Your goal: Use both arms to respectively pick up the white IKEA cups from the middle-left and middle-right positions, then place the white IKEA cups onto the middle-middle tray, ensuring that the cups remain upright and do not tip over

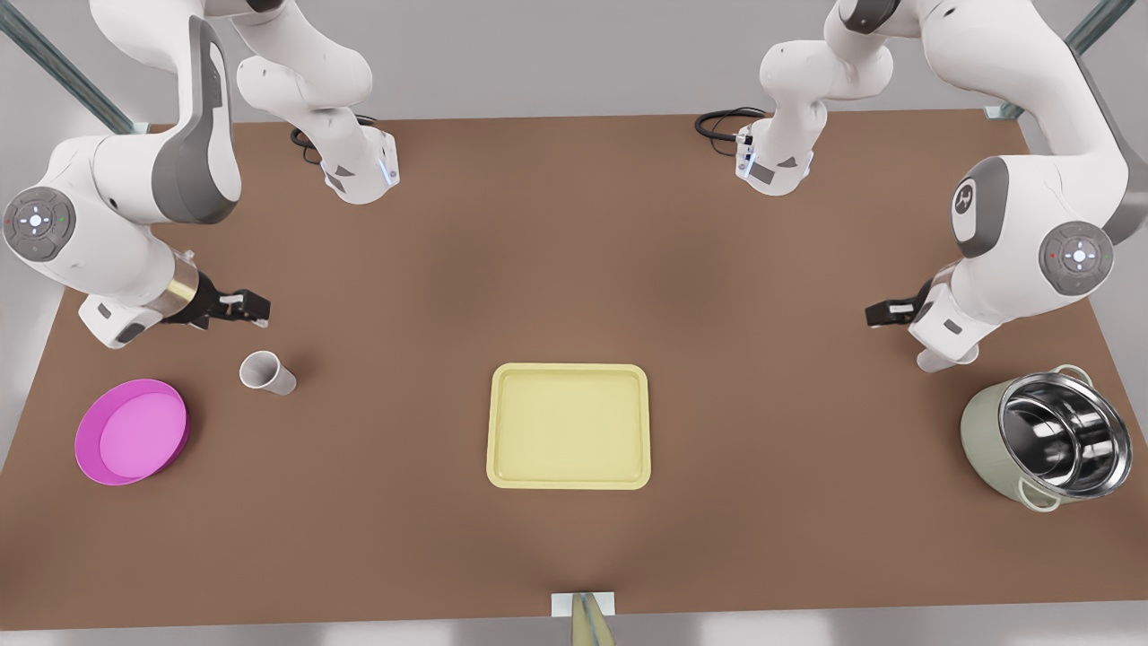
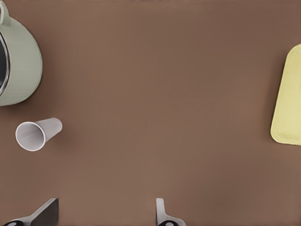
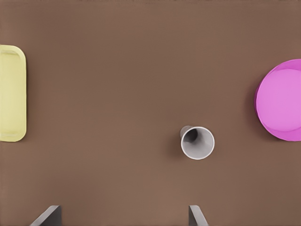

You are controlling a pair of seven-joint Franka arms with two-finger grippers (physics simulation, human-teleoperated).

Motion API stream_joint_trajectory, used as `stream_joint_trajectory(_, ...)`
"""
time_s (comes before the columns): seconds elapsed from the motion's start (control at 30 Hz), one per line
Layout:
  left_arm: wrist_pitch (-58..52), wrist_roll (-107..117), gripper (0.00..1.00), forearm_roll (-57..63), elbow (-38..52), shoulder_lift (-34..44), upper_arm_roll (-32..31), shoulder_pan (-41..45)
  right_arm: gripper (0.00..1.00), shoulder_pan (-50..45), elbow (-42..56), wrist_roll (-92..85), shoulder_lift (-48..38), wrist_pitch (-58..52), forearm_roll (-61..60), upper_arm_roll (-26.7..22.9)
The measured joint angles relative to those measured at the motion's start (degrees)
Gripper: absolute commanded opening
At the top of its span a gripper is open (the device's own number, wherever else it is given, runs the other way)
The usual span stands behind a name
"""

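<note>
White cup [image 1: 266, 371] upright beside magenta dish [image 1: 131, 431]

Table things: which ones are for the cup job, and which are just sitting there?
For the job:
first white cup, near the pink dish
second white cup, near the green pot
yellow tray
left gripper and right gripper, fingers open

Just lying about:
pink dish
green pot

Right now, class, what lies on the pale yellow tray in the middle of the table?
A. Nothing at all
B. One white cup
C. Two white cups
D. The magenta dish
A: the tray is bare in the front view, one white cup stands on the table beside the magenta dish, and the other cup stands near the green pot.
</note>
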State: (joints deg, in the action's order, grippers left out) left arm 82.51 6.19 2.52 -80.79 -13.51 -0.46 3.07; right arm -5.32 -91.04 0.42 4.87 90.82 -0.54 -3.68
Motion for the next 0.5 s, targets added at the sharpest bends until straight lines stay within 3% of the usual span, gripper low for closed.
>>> stream_joint_trajectory(0.1,0.8,-0.3,1.0,-0.5,0.0,-0.5,0.2,-0.4,1.0,0.0,0.2,0.0,1.0,0.6,-0.1,-0.1)
stream_joint_trajectory(0.33,11.5,-6.9,1.0,-1.5,-5.9,-10.4,4.3,-16.2,1.0,7.6,5.7,-1.8,18.5,5.8,1.7,-0.2)
stream_joint_trajectory(0.5,19.7,-13.8,1.0,-1.7,-13.8,-11.2,8.2,-20.1,1.0,11.2,-3.4,-3.6,18.3,13.5,1.5,-0.1)
